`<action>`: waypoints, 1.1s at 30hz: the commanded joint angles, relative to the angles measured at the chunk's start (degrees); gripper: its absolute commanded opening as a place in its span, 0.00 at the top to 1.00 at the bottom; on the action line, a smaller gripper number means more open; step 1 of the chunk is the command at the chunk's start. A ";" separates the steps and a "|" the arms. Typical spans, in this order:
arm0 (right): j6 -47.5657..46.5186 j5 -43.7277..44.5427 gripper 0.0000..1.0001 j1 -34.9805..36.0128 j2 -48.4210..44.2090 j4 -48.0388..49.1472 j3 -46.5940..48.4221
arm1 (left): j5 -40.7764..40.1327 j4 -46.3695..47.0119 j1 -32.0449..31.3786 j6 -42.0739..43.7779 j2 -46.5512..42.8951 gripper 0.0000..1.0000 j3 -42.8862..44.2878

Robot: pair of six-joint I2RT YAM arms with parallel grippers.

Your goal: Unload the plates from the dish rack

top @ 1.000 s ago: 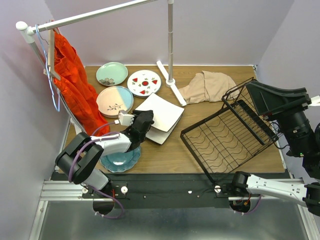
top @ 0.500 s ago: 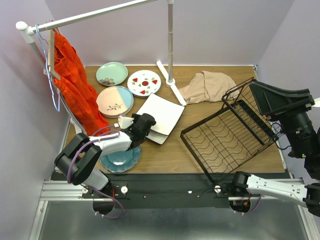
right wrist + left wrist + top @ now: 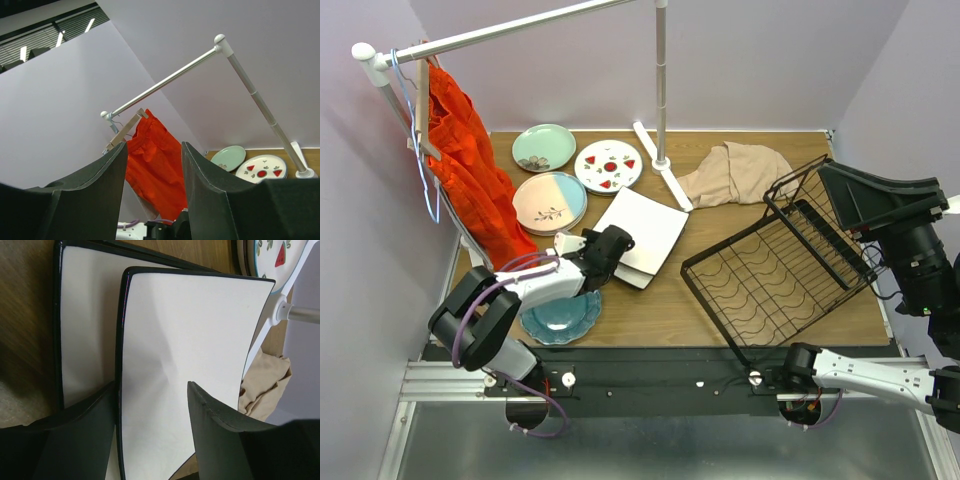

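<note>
No text, label, brand, number or sign is legible in any view; the plates [image 3: 550, 202], the rack [image 3: 775, 270] and the rail [image 3: 500, 33] carry no readable marking.

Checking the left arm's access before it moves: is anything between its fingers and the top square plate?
Nothing visible. The left gripper hangs open right above the near edge of the top square plate, which lies on a second square plate. Only bare plate shows between the fingers.
</note>
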 commanded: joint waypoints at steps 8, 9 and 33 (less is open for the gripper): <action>0.91 2.45 0.44 -0.03 1.24 1.09 -0.81 | -2.30 -8.17 -0.32 -2.80 -2.27 0.36 1.39; 0.47 3.07 0.44 -0.03 1.42 1.09 -1.07 | -2.47 -8.70 -0.32 -2.72 -2.62 0.36 1.30; 1.96 -11.41 0.48 -19.87 47.98 -8.66 13.16 | -9.00 18.32 -0.14 51.86 -55.66 0.27 -17.24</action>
